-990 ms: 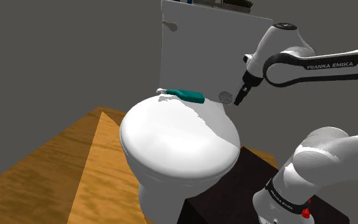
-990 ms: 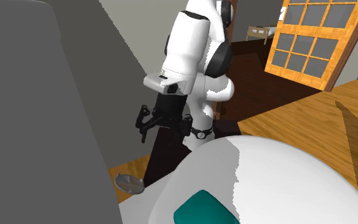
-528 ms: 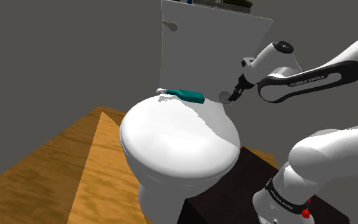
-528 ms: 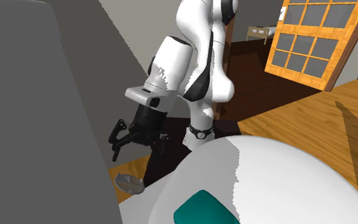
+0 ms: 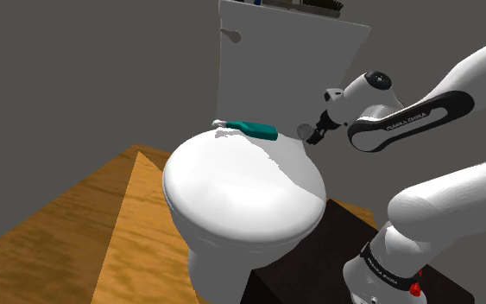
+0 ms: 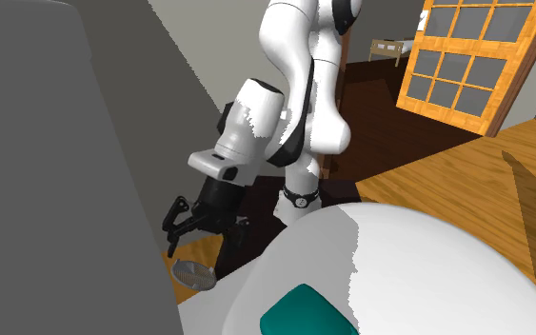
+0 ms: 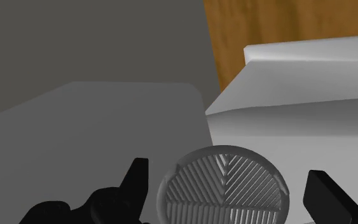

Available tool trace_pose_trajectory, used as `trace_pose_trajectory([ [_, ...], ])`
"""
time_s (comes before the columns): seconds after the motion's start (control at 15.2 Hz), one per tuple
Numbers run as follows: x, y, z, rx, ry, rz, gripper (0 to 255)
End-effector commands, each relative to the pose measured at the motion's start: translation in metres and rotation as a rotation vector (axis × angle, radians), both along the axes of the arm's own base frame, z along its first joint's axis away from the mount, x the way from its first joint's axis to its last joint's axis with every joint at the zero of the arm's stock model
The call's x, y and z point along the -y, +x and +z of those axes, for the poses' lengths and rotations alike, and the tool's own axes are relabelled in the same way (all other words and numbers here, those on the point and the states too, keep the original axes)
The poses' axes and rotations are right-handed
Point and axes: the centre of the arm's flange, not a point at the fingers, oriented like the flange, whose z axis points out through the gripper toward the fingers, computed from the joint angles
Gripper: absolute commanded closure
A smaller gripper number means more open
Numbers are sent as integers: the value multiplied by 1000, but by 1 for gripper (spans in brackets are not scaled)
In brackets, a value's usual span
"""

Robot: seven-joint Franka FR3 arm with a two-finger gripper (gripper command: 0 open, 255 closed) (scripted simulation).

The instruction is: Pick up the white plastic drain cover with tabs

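Drain cover (image 7: 222,184), a grey round disc with slatted ribs, sits untouched within the wide-spread claw (image 6: 202,231).

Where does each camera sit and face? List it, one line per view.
Shoulder view: beside the stand, looking over the toilet lid toward the tank; arm links and gripper show.
Second exterior view: near the tank, facing back at the arm and a windowed door.
Wrist view: on the hand, looking at the drain cover between open black fingers.
Shared: shoulder and second exterior views both show the teal object.
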Motion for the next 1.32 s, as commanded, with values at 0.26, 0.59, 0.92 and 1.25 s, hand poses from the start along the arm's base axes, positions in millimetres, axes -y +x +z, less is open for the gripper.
trace_pose_trajectory([
  [0.26,-1,-1,-3,1,0,1,255],
  [0.59,-1,-1,-3,1,0,1,255],
  [0.92,0,-1,18,1,0,1,255],
  [1.25,0,-1,45,1,0,1,255],
])
